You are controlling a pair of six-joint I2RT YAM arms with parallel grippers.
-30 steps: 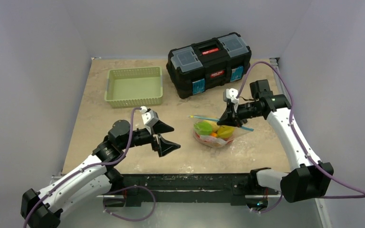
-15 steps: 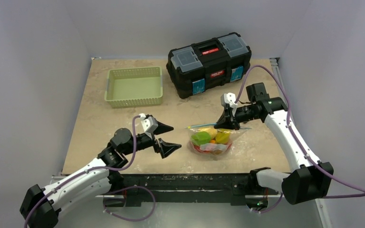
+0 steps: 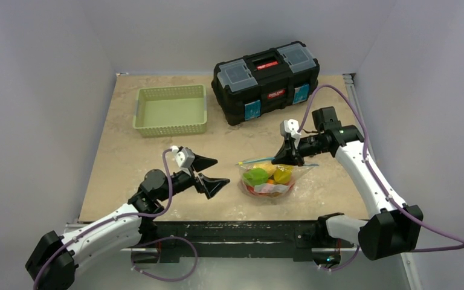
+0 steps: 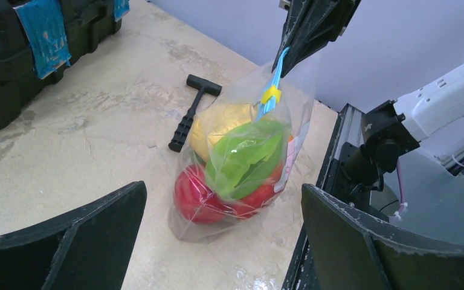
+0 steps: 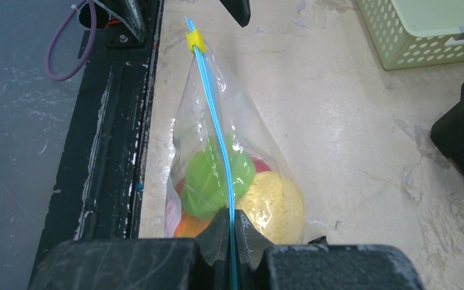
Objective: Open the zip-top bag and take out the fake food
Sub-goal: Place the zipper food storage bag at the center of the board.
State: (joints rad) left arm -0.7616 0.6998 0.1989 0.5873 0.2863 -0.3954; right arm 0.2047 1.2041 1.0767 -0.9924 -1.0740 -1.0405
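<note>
Since a second ago the right gripper (image 3: 280, 158) has drifted leftward and a touch nearer the arm bases, carrying the zip-top bag (image 3: 269, 178) with it. The left gripper (image 3: 222, 170) has barely moved meanwhile, so the gap between them is about the same as it was. The right gripper's fingers are pinched together on the teal zip strip (image 5: 217, 133), gripping it near its middle while the yellow slider (image 5: 194, 40) sits at the far end. The bag hangs below that grip with its bottom resting on the table (image 3: 127, 151), near the front edge. The fake food (image 4: 241, 157) is all inside it (a green piece against the front, yellow behind, red and orange at the bottom). The left gripper's fingers are spread wide and hold nothing. They point at the bag, which stands just ahead of them, centred in the opening but not touching either finger. A black hammer (image 4: 187, 124) lies just behind the bag.
</note>
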